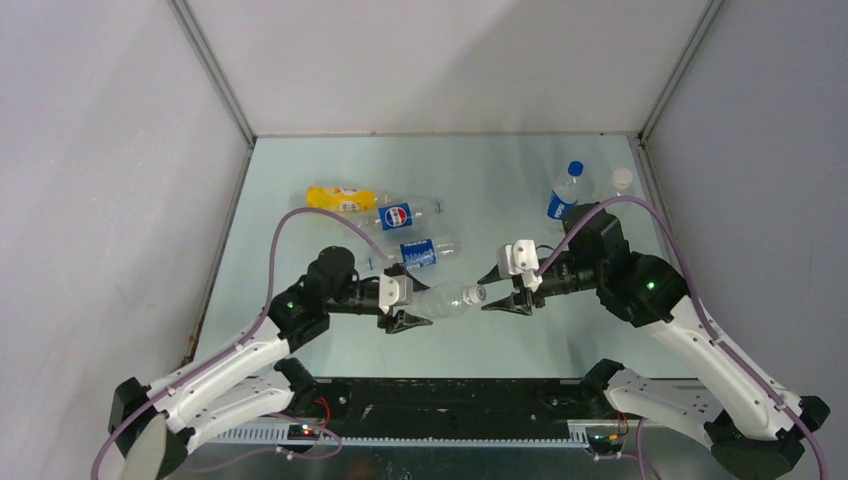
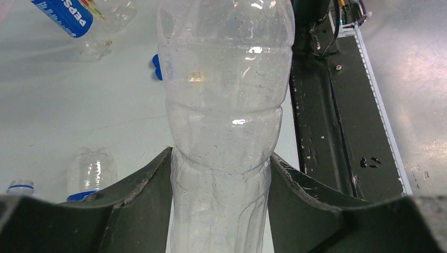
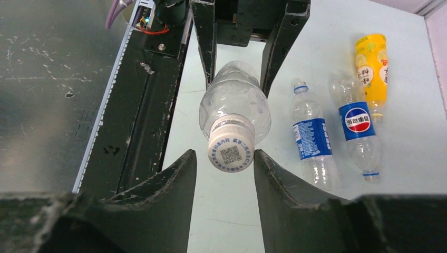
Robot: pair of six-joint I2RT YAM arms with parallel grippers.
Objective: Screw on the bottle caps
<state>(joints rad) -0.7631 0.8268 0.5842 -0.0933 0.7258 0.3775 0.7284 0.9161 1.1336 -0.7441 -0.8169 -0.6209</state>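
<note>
My left gripper (image 1: 405,305) (image 2: 221,155) is shut on the base end of a clear unlabelled bottle (image 1: 445,300) (image 2: 226,95) and holds it level above the table, neck to the right. A white cap (image 1: 478,293) (image 3: 231,150) sits on its neck, end-on in the right wrist view. My right gripper (image 1: 494,290) (image 3: 224,154) is open at the cap. One fingertip (image 3: 258,157) is at the cap's edge; the other stands apart from it. A blue cap (image 2: 156,67) lies on the table behind the bottle.
A yellow-orange bottle (image 1: 340,198) (image 3: 371,63), a Pepsi bottle (image 1: 405,215) (image 3: 357,124) and a blue-labelled bottle (image 1: 425,250) (image 3: 311,139) lie at the middle back. A blue-capped bottle (image 1: 565,195) and a white-capped one (image 1: 620,183) stand back right. The black base rail (image 1: 450,400) runs along the near edge.
</note>
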